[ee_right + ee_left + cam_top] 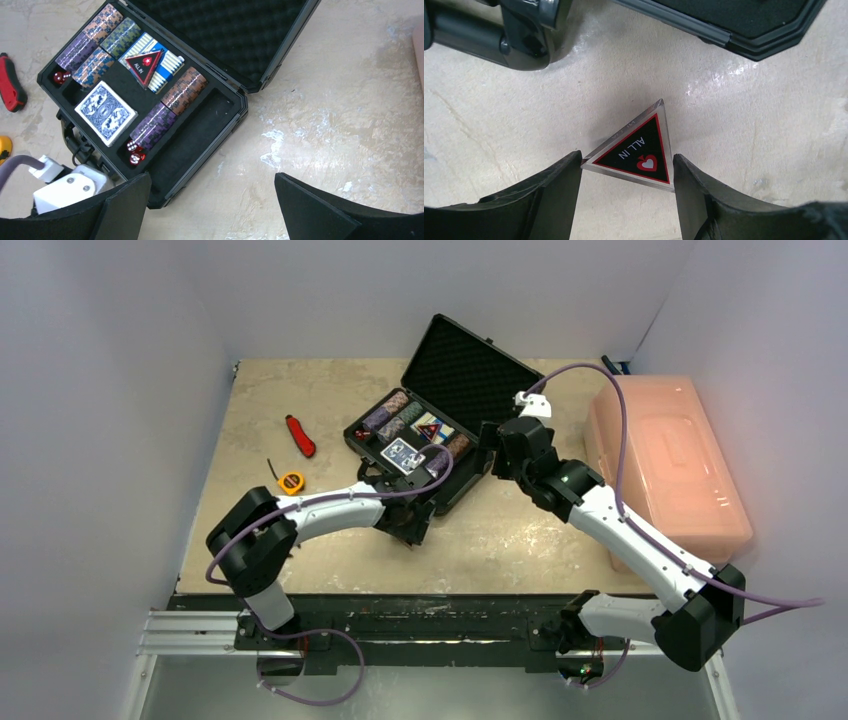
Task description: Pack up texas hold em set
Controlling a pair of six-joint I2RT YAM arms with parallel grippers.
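The black briefcase (470, 370) lies open at the table's middle back, its foam lid up. In the right wrist view its tray (210, 145) holds chip stacks (182, 90), a blue card deck (106, 112), red dice (135, 152) and a red-black triangular button (142, 62) on a second deck. My left gripper (626, 172) is low at the table in front of the case (410, 525). Its fingers press the two corners of another triangular "ALL IN" button (639, 150). My right gripper (212, 200) is open and empty over the bare table just right of the case (490, 455).
A red-handled tool (300, 436) and a yellow tape measure (291, 482) lie left of the case. A large pink translucent bin (665, 455) stands at the right edge. The case's handle (489, 35) and corner (764, 25) are just beyond the left gripper.
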